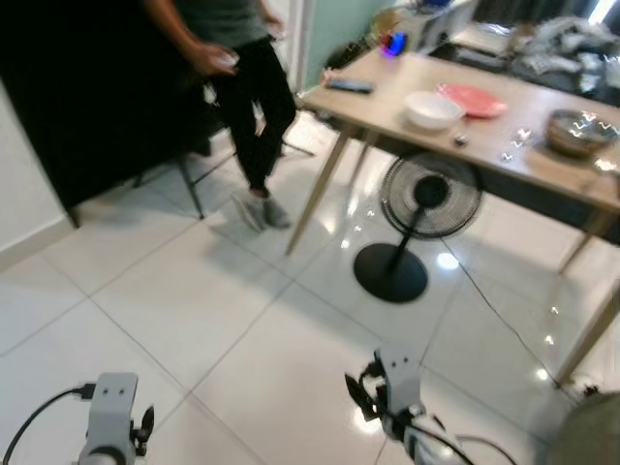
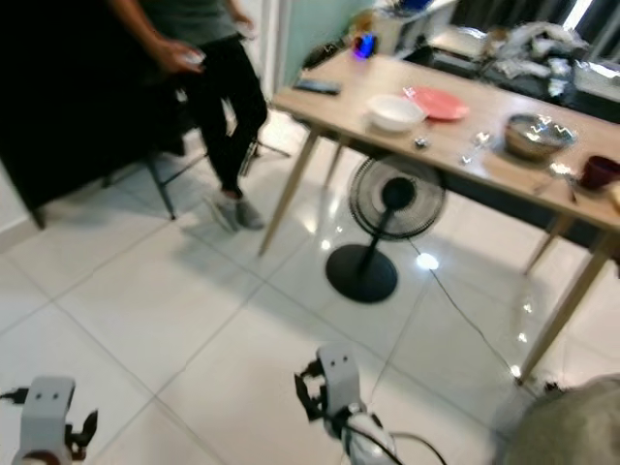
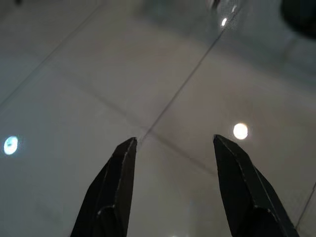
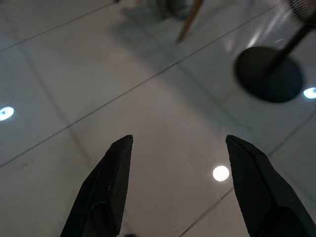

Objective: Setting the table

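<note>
The table [image 2: 504, 121], a light wooden one on slanted legs, stands well ahead of the robot and off to its right, far from both sets of jaws. On it sit a white bowl [image 2: 393, 112] just beside a red plate [image 2: 438, 103], a metal bowl [image 2: 532, 135] further right, a dark red cup [image 2: 599, 171] near the right end, some small shiny pieces [image 2: 473, 145] between the bowls that are too blurred to name, and a dark flat remote-like object [image 2: 316, 87] near the left corner. A black standing fan [image 2: 383, 218] rests on the white tiled floor [image 2: 165, 291] under the table's front edge. A person [image 2: 208, 77] in dark trousers stands to the left of the table, near a chair.

The left gripper [image 3: 173, 143] hangs low over the floor tiles, its jaws spread apart and holding nothing. The right gripper [image 4: 177, 140] also hangs low over the floor, jaws spread wide and empty; its wrist view looks toward the fan's round base [image 4: 269, 74] and one table leg [image 4: 190, 19].
</note>
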You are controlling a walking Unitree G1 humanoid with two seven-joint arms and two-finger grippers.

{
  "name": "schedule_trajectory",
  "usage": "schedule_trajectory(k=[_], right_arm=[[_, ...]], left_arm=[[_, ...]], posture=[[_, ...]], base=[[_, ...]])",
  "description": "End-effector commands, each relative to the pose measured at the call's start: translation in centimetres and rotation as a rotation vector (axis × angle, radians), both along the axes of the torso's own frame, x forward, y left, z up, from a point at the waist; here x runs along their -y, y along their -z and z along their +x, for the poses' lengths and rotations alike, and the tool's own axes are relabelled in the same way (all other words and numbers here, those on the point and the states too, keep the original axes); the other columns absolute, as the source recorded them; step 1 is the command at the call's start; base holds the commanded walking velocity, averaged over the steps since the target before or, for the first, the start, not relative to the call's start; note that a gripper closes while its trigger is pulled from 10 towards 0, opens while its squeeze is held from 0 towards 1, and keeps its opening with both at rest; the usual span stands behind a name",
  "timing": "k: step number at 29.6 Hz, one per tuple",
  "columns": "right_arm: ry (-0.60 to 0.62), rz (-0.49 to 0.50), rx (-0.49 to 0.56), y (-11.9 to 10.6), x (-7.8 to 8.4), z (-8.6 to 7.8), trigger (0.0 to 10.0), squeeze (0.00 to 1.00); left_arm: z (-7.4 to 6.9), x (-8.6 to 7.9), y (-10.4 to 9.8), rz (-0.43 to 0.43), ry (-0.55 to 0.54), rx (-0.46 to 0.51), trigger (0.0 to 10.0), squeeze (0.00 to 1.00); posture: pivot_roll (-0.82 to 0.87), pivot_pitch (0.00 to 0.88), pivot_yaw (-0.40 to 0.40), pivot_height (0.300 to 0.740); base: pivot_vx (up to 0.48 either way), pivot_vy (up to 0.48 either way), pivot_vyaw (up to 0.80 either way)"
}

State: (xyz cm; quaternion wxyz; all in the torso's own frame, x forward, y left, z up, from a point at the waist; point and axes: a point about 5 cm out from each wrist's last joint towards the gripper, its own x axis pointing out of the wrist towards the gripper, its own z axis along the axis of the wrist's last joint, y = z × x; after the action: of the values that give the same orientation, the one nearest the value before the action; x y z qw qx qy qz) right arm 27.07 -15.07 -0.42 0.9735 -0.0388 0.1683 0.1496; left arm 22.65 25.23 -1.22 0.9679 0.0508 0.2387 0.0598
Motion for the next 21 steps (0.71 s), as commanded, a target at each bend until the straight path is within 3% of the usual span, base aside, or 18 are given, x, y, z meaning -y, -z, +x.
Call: schedule_trajectory(k=[1,19,21], right_arm=[[0.003,0.008,-0.024,0.60,-0.25,-0.60,10.0,0.00],[0.011,0.004,-0.018,0.51,-0.05,-0.45,10.0,0.00],[0.009,-0.011,-0.004,0.37,0.01,-0.38,10.0,0.00]], left_arm=[[-1.48,-0.46,1.11,0.001,-0.019,-0.061,10.0,0.00],[-1.34,-0.39,1.08,0.006,-0.016,-0.051,10.0,0.00],[-1.24,-0.38,0.97,0.014,-0.013,-0.043,10.0,0.00]], posture=[[0.05,0.020,0.012,0.740],[0.05,0.016,0.010,0.740],[0.05,0.019,0.011,0.740]], base=[[0.000,0.000,-0.80],[0.000,0.000,-0.80],[0.456,0.000,0.00]])
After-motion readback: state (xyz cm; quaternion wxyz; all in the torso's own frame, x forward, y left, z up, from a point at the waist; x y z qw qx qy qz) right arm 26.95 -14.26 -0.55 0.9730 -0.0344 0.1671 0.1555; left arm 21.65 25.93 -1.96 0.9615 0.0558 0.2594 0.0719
